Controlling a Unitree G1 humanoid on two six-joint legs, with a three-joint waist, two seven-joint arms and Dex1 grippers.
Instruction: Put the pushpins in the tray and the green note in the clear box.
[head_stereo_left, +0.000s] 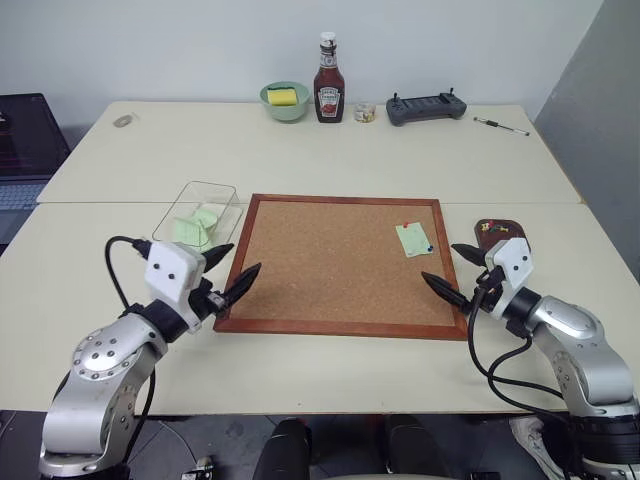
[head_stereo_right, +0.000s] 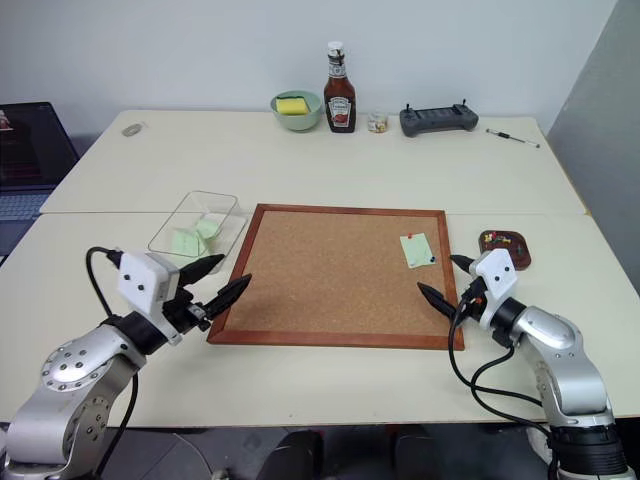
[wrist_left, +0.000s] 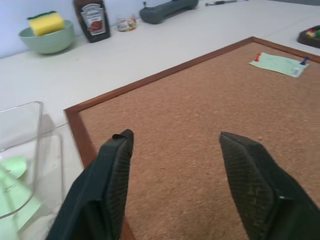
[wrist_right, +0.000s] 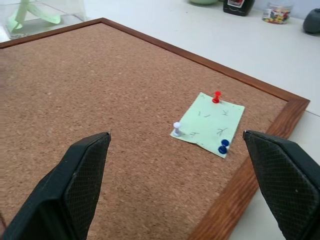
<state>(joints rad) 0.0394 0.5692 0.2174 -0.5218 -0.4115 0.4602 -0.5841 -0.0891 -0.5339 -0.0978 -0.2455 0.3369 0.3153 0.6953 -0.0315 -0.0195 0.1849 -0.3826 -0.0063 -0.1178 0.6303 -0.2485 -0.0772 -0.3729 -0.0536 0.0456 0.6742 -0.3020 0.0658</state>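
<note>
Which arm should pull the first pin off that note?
Right, probably. The green note is still pinned near the corkboard's right edge, just ahead of the open right gripper, with the tray beside it. The left gripper sits at the opposite edge by the clear box.

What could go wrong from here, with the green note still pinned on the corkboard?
1. The green note is held by three pushpins: red, white, blue. Pulling the paper before the pins are out may tear it.
2. The pins are tiny next to the open right hand, so one may slip and roll off.
3. The tray already holds pins; a clumsy drop could scatter them.
</note>
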